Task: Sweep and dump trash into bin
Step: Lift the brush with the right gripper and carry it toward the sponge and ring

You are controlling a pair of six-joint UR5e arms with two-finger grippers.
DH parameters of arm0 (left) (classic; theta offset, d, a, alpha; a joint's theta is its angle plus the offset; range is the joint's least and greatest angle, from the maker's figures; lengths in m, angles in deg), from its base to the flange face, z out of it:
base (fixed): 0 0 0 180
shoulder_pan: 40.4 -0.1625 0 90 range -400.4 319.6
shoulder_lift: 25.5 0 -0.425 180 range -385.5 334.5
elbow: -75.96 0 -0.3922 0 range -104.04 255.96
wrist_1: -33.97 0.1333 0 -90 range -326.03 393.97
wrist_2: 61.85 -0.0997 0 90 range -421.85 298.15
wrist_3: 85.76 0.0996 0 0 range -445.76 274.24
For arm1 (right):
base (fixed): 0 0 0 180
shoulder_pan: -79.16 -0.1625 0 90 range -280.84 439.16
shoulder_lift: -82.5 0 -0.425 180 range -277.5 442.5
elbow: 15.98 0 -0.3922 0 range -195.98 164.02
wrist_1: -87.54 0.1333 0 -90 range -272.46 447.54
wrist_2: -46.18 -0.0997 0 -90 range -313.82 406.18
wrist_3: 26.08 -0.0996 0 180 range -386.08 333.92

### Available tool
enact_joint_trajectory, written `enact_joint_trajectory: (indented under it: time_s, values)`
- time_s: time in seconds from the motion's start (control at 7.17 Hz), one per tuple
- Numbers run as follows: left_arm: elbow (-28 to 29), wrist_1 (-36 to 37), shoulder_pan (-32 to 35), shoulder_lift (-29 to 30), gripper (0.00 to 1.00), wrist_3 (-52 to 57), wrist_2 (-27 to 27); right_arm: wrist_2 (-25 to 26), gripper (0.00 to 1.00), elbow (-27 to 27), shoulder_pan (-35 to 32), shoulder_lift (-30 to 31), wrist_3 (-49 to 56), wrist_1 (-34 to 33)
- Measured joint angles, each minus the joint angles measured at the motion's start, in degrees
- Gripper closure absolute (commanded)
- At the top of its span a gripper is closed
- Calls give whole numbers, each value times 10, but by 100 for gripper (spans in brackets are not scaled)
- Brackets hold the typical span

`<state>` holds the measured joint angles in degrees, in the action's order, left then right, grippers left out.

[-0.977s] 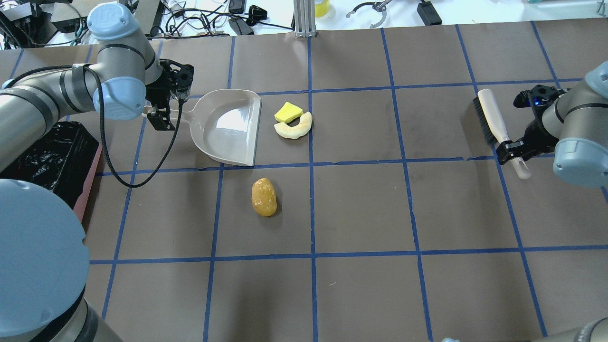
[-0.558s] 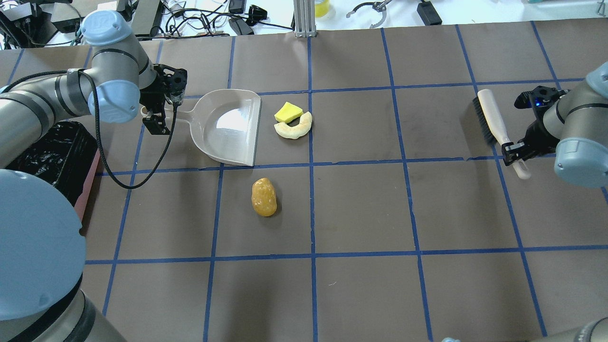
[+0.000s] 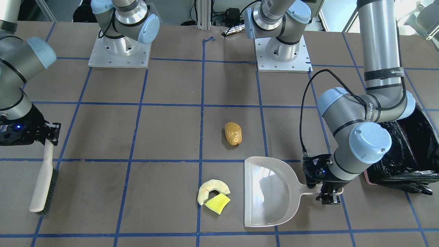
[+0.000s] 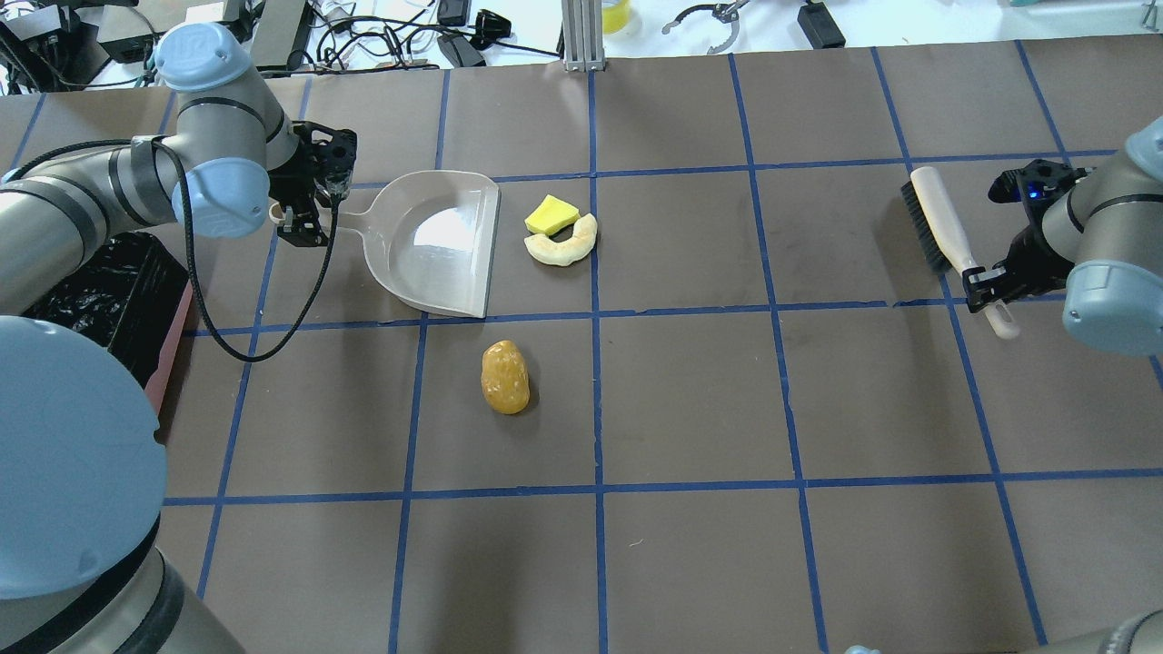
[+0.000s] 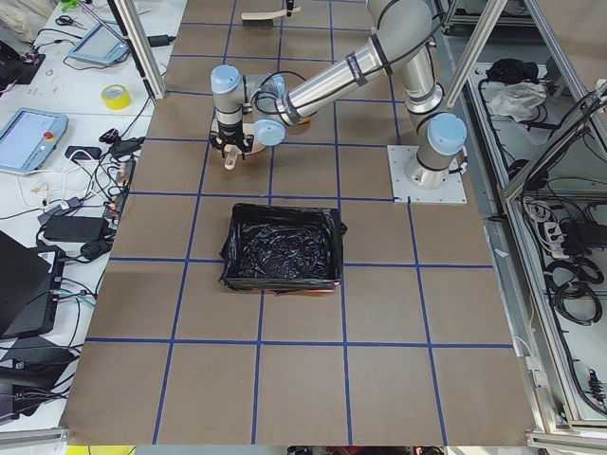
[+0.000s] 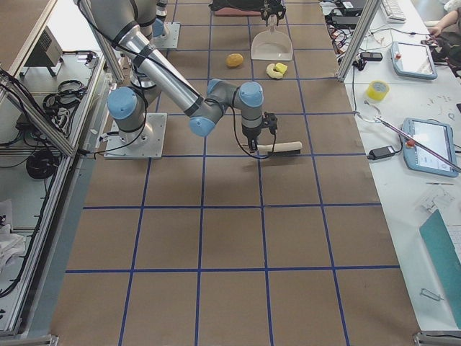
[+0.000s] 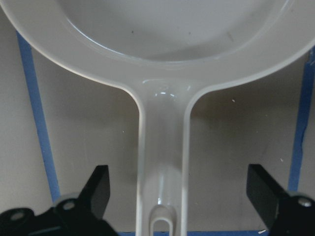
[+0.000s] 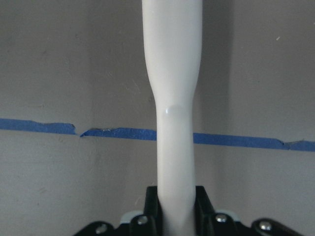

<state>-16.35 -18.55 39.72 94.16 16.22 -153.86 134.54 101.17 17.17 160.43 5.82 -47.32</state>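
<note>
Three trash pieces lie on the table: a golden-brown potato-like lump (image 4: pixel 505 377) (image 3: pixel 233 133), a cream bread-like curve (image 4: pixel 563 243) (image 3: pixel 213 188) and a yellow-green sponge wedge (image 4: pixel 551 214) (image 3: pixel 217 203) touching it. The off-white dustpan (image 4: pixel 436 245) (image 3: pixel 267 192) (image 7: pixel 162 49) lies flat, its mouth facing the bread and sponge. My left gripper (image 4: pixel 304 222) (image 7: pixel 177 182) is open, its fingers wide apart on either side of the dustpan handle. My right gripper (image 4: pixel 986 289) (image 8: pixel 172 196) is shut on the handle of the brush (image 4: pixel 940 222) (image 3: pixel 43 181). The black-lined bin (image 4: pixel 100 300) (image 3: pixel 411 151) stands at the left edge.
Blue tape lines grid the brown table (image 4: pixel 690 409). Cables and tools lie beyond the far edge (image 4: pixel 409 36). The two arm bases (image 3: pixel 118 51) stand at the robot's side. The bin sits just behind my left arm's elbow (image 3: pixel 370 140).
My left wrist has shifted slightly left and settled over the end of the dustpan handle. The brush has shifted slightly in my right gripper. The trash and dustpan have not moved.
</note>
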Motion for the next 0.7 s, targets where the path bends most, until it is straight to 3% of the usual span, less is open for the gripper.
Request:
enact_joint_trajectory:
  time_s: [0.42,0.7]
  values:
    - [-1,15,0,1,100,1,1,-3,90,-56,-34,37,-87,117]
    - [-1,15,0,2,100,2,1,-3,90,-80,-89,56,-161,154]
